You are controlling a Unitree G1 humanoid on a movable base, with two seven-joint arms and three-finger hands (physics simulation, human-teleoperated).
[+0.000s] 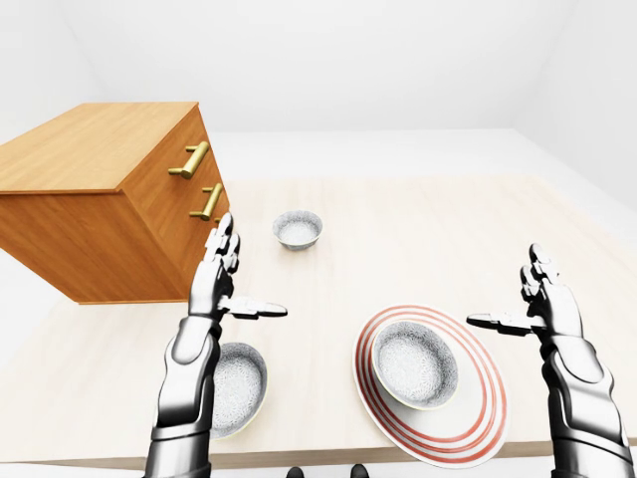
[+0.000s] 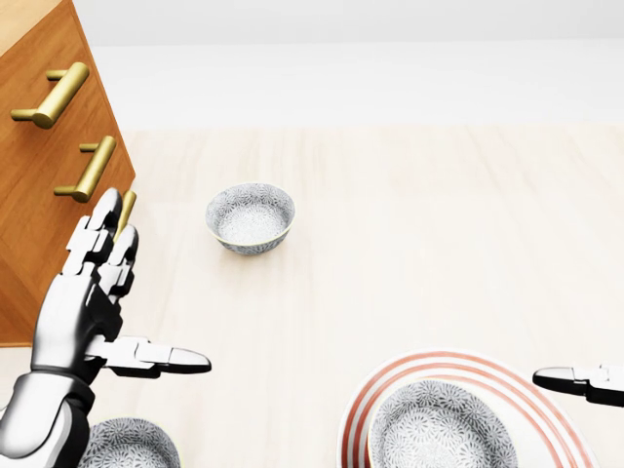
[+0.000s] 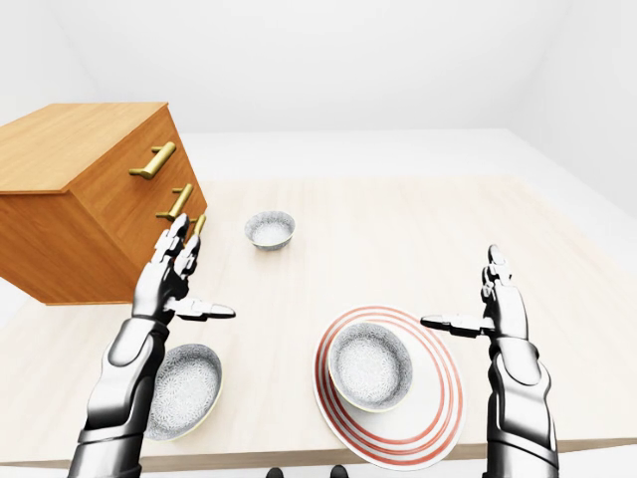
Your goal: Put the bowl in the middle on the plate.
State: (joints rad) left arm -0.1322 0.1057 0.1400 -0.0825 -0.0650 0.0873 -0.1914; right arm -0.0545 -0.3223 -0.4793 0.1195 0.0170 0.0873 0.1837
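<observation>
Sitting upright on the plate (image 1: pixel 485 390), mouth up, is a patterned bowl (image 1: pixel 413 363). I take it for the task's bowl, so by how things lie the placing looks done. It rests inside the red-striped rim, a little toward the plate's upper left in the left-eye view. It is level, not tipped.

Axis: the bowl is round, so it has no long axis and points no way but up. Approach direction is free.

From my right hand (image 1: pixel 547 304) the bowl lies left and lower in the left-eye view. The thumb reaches out over the plate's right edge. This hand is spread wide, palm turned inward, and grips nothing. It is apart from both the bowl and the plate.

My left hand (image 1: pixel 217 281) is also spread and empty, fingers up and thumb out to the right. It is farther from the plate than the right hand. It hangs over a second bowl (image 1: pixel 239 386) at the table's (image 1: pixel 428 239) near-left edge.

A third bowl (image 1: pixel 298 229) stands well apart toward the top of the view. It is near the wooden dresser (image 1: pixel 100 199) with brass handles.

Judgement: if any nudge to centre the bowl is wanted, the right hand is the one to use. Otherwise nothing calls for a grip.
</observation>
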